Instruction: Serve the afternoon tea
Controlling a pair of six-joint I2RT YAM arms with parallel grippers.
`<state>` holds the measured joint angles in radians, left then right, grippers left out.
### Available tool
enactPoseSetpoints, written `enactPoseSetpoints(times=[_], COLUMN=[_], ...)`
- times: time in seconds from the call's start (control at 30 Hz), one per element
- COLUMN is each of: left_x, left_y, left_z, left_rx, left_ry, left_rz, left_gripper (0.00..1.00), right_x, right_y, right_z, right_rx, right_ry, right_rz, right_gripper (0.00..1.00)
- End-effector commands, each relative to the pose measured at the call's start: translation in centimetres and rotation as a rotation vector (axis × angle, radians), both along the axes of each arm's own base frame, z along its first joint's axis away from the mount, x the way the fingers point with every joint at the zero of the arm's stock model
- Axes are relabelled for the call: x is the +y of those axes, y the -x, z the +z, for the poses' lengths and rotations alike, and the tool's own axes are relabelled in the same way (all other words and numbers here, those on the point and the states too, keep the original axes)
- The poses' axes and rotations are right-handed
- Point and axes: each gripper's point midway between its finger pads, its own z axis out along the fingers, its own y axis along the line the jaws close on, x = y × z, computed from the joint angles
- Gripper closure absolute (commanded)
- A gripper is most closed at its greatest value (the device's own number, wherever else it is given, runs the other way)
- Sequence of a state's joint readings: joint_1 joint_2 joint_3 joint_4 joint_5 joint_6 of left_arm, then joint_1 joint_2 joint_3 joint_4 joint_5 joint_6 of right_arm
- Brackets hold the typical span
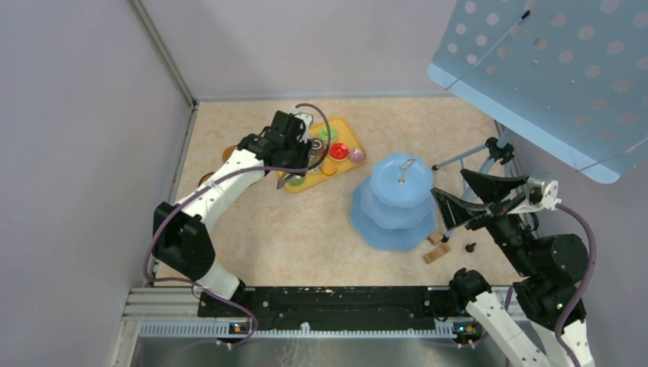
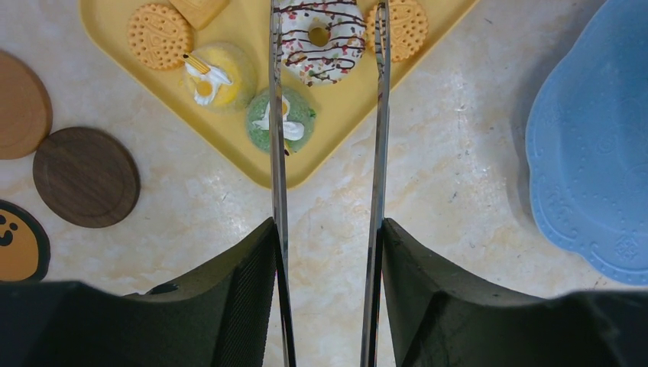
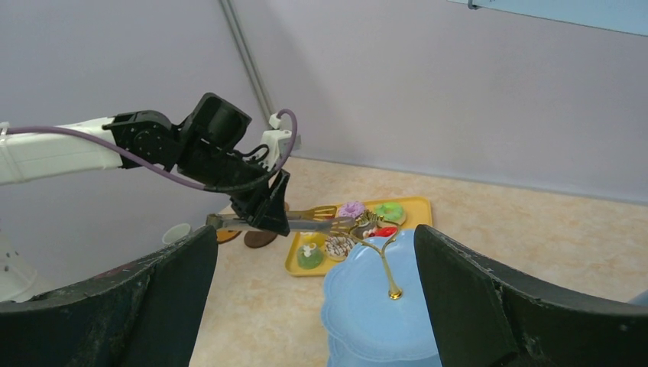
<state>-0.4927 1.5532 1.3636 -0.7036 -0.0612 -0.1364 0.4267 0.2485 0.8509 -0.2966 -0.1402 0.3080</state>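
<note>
Beige marbled table fills most of the top view. Lilac walls box it in at the left and back, and a blue perforated panel hangs over the right corner.

Roomiest bit is the bare tabletop between the arm bases and the gear. There's also a narrower bare strip between the pale-blue three-tier stand on the right and the yellow tray on the left. The tray sits at an angle with one rounded corner pointing toward the arms.

The right gripper hangs just beside the stand's right edge, jaws spread wide with nothing in them.

The left gripper is over the table just off that tray corner. It's about half closed, squeezing the long metal tongs from both sides. The tong arms reach out over the tray on either side of a white choc-striped donut. The tips run out of the wrist view, so can't say if they're touching it. One arm crosses over a green cupcake.

A yellow cupcake and orange biscuits sit alongside. Two brown coasters lie off the tray near the left wall, touching each other.
</note>
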Motion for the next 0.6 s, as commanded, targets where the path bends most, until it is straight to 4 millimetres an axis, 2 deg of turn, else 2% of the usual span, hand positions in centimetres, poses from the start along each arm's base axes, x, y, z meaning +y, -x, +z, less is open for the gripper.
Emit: enactPoseSetpoints(times=[0.0,0.37,0.57], left_x=[0.2,0.1,-0.2], left_y=[-1.4,-1.7,-1.4], left_z=[0.8,-0.9,-0.8], left_rx=[-0.044,-0.019,-0.022], left_ry=[-0.031,-0.056,-0.034], left_rz=[0.005,-0.003,-0.017], left_gripper=[0.43,0.41,0.4], right_x=[-0.4,-0.3,-0.2], right_y=[0.4,0.1,0.0], right_z=[1.5,1.1,1.0], right_rx=[-0.051,-0.042,-0.04], right_ry=[-0.032,-0.033,-0.035], right_rz=[-0.008,-0.011,-0.009], right_gripper=[0.02,0.02,0.02])
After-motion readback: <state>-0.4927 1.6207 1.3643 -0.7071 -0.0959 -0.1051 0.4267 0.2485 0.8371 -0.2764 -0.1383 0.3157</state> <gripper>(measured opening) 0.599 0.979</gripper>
